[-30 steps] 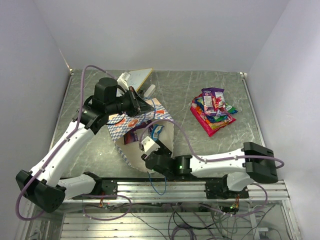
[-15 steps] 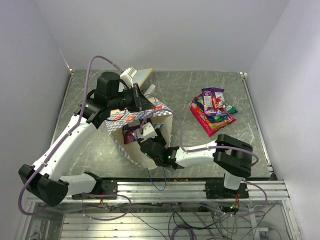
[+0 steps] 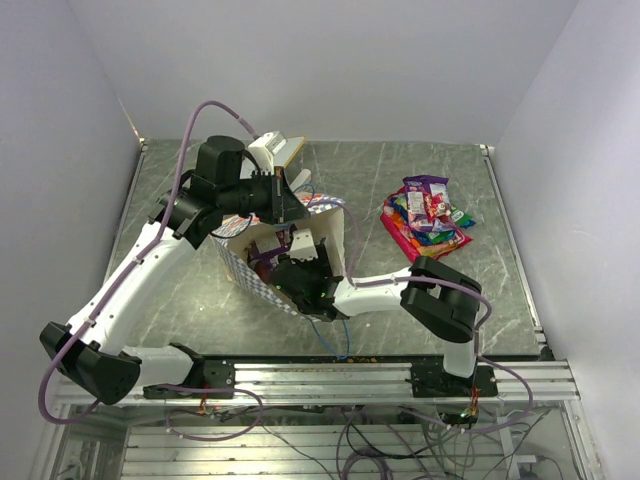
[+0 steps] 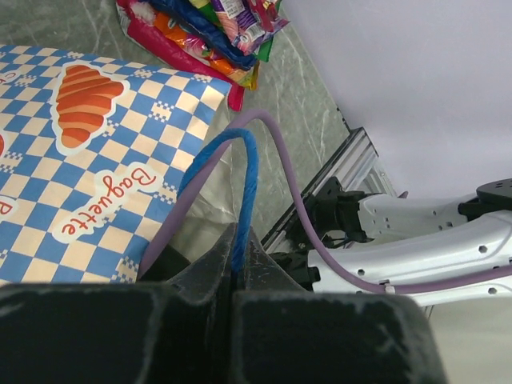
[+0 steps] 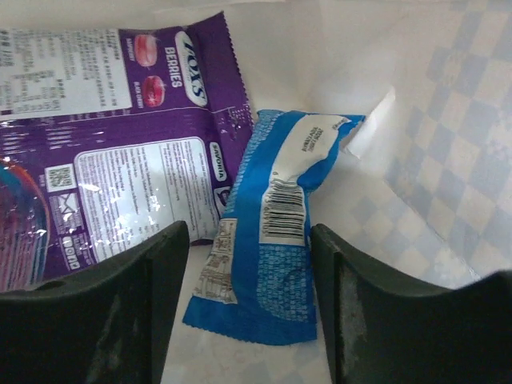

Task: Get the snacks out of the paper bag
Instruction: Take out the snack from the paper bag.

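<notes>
The left arm rises from its base at the near left, bends at the elbow and reaches right, so that the left gripper [image 3: 283,202] hangs over the far top edge of the paper bag [image 3: 333,238]. Its fingers are pressed together on the blue string handle [image 4: 242,192], which loops up from between them, and a purple cable [image 4: 288,192] runs beside the loop. The bag stands left of the middle of the table [image 3: 400,170], tilted, with its mouth facing near and right. Its checkered side shows an orange croissant and the word "Baguette". The right arm folds back sharply from its base at the near right. Its forearm lies low and points left into the bag's mouth. The right gripper [image 5: 244,316] is inside the bag with its fingers [image 5: 120,320] spread wide, gripping nothing. A blue packet [image 5: 268,264] lies on the bag's inner wall between them, and a purple packet [image 5: 120,160] lies just to its left, overlapping its edge. A pile of snacks [image 3: 425,215] lies on the table well to the right of the bag
</notes>
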You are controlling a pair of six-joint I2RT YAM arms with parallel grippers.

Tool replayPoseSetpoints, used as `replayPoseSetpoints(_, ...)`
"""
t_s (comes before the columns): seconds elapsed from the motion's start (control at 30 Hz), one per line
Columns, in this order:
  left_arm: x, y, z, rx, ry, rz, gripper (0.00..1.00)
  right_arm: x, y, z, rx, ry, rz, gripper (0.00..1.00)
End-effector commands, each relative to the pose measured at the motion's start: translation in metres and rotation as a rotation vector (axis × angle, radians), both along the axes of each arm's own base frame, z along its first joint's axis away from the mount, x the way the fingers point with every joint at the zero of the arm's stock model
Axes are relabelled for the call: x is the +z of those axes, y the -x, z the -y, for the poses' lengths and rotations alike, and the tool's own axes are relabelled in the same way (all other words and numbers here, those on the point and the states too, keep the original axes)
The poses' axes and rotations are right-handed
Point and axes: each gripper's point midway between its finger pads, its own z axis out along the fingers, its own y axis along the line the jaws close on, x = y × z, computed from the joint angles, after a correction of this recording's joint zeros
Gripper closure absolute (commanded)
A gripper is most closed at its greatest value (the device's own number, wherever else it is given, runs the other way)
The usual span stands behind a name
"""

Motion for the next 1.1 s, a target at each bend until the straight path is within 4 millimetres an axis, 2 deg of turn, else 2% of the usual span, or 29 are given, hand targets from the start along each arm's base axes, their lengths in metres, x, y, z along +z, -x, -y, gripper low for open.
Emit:
replayPoseSetpoints(0.0, 0.012, 0.003, 0.001, -0.034, -0.01, 0.056, 0.93, -0.026, -0.001, 0.023, -0.063, 0.047, -0.051, 0.45)
replayPoseSetpoints(0.07, 0.007, 0.003, -0.001, -0.03, -0.02, 0.044, 0.93, -0.027, -0.002, 0.02, -0.046, 0.044, -0.055, 0.6)
replayPoseSetpoints(0.13, 0.004, 0.002, -0.003, -0.015, -0.035, 0.04, 0.93, -0.025, -0.004, 0.015, -0.031, 0.042, -0.053, 0.69)
replayPoseSetpoints(0.4, 0.0, -0.007, -0.007, 0.047, -0.051, 0.02, 0.93, 0.0, -0.006, 0.0, 0.06, 0.031, -0.03, 0.92)
replayPoseSetpoints(0.53, -0.003, -0.012, -0.006, 0.078, -0.043, 0.008, 0.93, 0.02, 0.002, -0.014, 0.16, -0.049, -0.029, 0.96)
replayPoseSetpoints(0.63, -0.001, -0.015, -0.006, 0.11, -0.026, 0.0, 0.93, 0.027, 0.015, -0.019, 0.246, -0.09, -0.037, 0.99)
replayPoseSetpoints(0.77, 0.004, -0.018, -0.005, 0.146, 0.013, -0.013, 0.93, 0.043, 0.025, -0.026, 0.327, -0.13, -0.031, 1.0)
replayPoseSetpoints(0.93, 0.008, -0.021, -0.004, 0.194, 0.052, -0.051, 0.93, 0.06, 0.038, -0.024, 0.383, -0.179, -0.031, 1.0)
replayPoseSetpoints(1.07, 0.009, -0.021, -0.003, 0.233, 0.098, -0.1, 0.93, 0.082, 0.057, -0.018, 0.443, -0.212, -0.034, 1.0)
